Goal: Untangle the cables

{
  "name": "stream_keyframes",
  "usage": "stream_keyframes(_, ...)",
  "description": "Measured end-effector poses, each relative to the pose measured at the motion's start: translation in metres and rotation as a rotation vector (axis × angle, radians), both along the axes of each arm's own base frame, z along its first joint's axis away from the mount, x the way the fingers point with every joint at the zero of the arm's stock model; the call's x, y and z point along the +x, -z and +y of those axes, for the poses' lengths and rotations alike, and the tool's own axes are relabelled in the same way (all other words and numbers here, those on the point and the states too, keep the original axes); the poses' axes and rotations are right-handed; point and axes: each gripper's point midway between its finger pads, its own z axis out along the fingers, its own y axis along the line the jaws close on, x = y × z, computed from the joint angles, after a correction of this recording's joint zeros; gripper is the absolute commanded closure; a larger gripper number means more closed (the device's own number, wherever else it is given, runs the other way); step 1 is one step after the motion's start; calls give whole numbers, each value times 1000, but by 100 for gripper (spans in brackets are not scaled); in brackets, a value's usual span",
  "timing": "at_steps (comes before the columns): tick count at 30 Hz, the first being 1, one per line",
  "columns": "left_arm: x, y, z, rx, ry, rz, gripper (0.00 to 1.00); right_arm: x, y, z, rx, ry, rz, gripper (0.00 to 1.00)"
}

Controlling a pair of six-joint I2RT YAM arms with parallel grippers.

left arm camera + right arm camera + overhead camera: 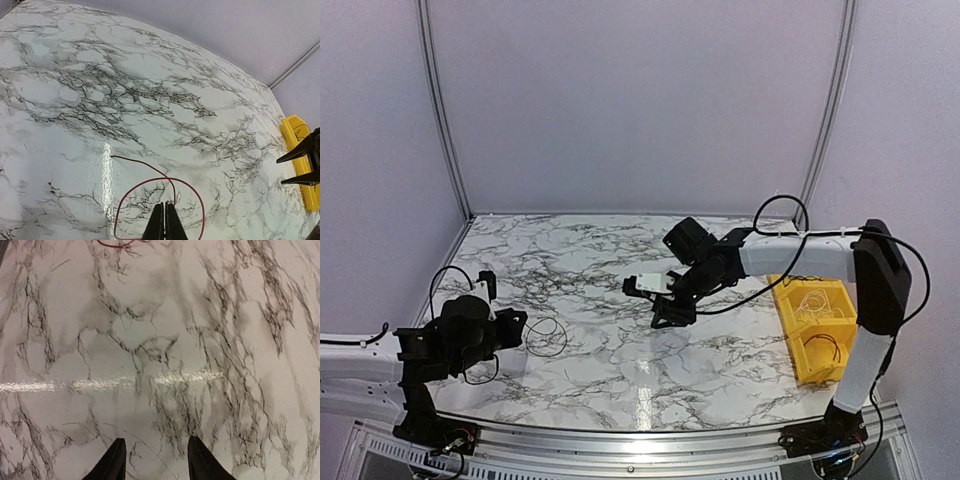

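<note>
A thin red cable [150, 182] is held in one hand-sized loop by my left gripper above the marble table; in the top view it shows as a dark loop [546, 337] near the left edge. My left gripper [165, 206] [518, 323] is shut, its tips well above the table. One end of the cable runs up to the left gripper's fingertips and vanishes there. My right gripper [156, 452] [666, 316] is open and empty over bare table at the middle. The red loop's edge shows at the top of the right wrist view [115, 244].
A yellow bin [790, 300] [292, 145] stands at the right table edge with thin whitish and red-black wires [817, 306] inside. The right gripper's black fingers [300, 155] show at the right of the left wrist view. Thick black arm cables hang over the right arm.
</note>
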Motion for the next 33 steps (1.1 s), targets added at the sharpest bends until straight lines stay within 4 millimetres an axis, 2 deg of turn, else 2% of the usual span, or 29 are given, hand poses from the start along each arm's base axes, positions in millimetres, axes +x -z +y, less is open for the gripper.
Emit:
stream_keyframes(3, 0, 8, -3, -34, -2, 10, 100, -16, 4, 31, 30, -62, 34, 48)
stream_keyframes(9, 0, 11, -11, -109, 6, 19, 100, -33, 0, 93, 107, -159, 38, 44)
stream_keyframes(13, -1, 8, -17, -170, 16, 22, 100, -50, -5, 123, 141, -232, -30, 42)
stream_keyframes(17, -3, 2, -24, -225, 36, 28, 100, -71, -14, 153, 176, -316, -180, 40)
stream_keyframes(22, -6, -1, -31, -264, 70, 42, 100, -86, -19, 174, 186, -358, -337, 41)
stream_keyframes(25, -8, -3, -36, -276, 91, 51, 100, -76, -24, 178, 187, -333, -409, 44)
stream_keyframes(27, -8, -7, -40, -287, 107, 53, 100, -67, -30, 180, 189, -306, -455, 52)
stream_keyframes(29, -8, -11, -45, -296, 122, 56, 100, -59, -34, 181, 190, -279, -494, 68)
stream_keyframes(30, -7, -13, -47, -300, 126, 55, 100, -55, -34, 181, 188, -268, -511, 79)
stream_keyframes(31, -7, -15, -49, -305, 133, 56, 100, -51, -35, 181, 184, -258, -526, 96)
stream_keyframes(32, -7, -18, -51, -311, 139, 54, 96, -48, -34, 181, 179, -244, -536, 100)
stream_keyframes(33, -7, -19, -51, -313, 141, 53, 84, -46, -33, 180, 169, -247, -548, 100)
